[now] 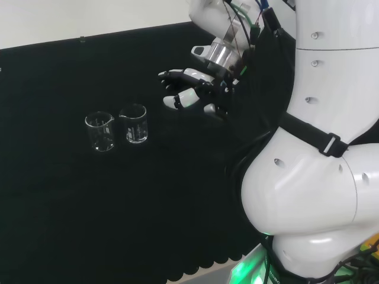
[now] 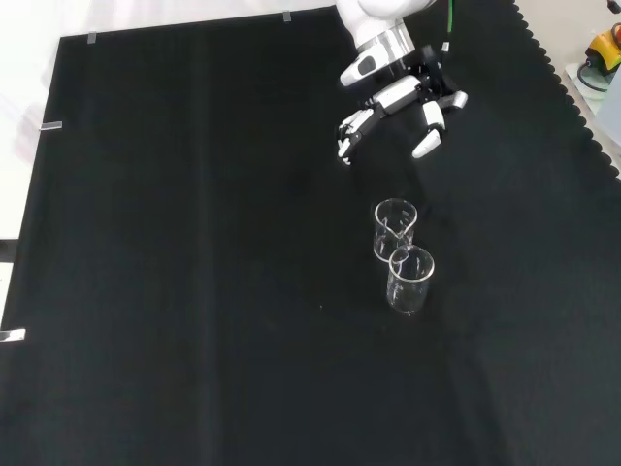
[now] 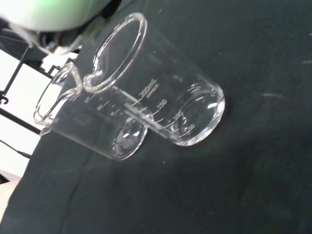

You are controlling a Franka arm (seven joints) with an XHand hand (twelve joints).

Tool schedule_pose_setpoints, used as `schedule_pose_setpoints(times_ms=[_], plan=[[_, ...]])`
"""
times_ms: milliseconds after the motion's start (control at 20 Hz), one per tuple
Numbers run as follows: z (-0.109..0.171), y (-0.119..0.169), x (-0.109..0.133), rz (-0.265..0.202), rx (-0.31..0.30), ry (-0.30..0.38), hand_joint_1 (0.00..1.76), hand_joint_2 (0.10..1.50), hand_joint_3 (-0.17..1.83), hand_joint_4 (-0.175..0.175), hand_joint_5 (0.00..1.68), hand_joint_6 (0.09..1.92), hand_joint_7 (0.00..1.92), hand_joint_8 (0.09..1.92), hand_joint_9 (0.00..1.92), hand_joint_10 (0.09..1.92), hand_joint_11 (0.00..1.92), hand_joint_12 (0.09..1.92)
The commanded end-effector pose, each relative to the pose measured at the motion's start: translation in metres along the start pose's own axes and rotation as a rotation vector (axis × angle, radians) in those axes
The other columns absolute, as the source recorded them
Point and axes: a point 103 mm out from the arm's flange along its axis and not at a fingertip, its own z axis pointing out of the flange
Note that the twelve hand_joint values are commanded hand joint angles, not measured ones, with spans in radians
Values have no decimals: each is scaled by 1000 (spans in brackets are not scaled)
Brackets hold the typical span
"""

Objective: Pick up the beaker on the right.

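Black cloth (image 1: pixel 71 213) covered the bench, with the arm's white links (image 1: pixel 320 177) big at the head view's right. The hand (image 1: pixel 192 89) hung above the cloth, fingers spread and only slightly bent, holding nothing. Two clear glass beakers stood upright on the cloth, long axes vertical, mouths up. In the head view they sat side by side, just beside each other or touching, can't tell which: right beaker (image 1: pixel 133 123) nearer the hand, left beaker (image 1: pixel 100 131) farther from it. The hand was up and to the right of the right beaker, apart from it, nothing between them. In the front view the hand (image 2: pixel 403 102) came in from the top and the pair lined up one behind the other: the right beaker (image 2: pixel 394 228) higher, closer to the fingers, the left beaker (image 2: pixel 409 279) below it and overlapping it. Spout directions were hard to read there. The wrist view showed both close: near beaker (image 3: pixel 161 97) with printed graduations and a pour lip, the other beaker (image 3: pixel 87 122) seen partly through its glass. Both looked empty.
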Motion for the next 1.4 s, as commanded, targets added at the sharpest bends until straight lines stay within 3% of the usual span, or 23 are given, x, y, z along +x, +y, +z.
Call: schedule_pose_setpoints(times_ms=[50,300,1400], plan=[[17,9,2,-42,5,41,870,361,1144,-42,255,87,212,620,321,676,0,1208],[30,14,5,-78,11,63,879,342,1152,-35,218,87,180,604,291,664,0,1186],[77,23,1,-108,5,115,890,316,1117,-26,179,87,140,579,225,653,0,1065]])
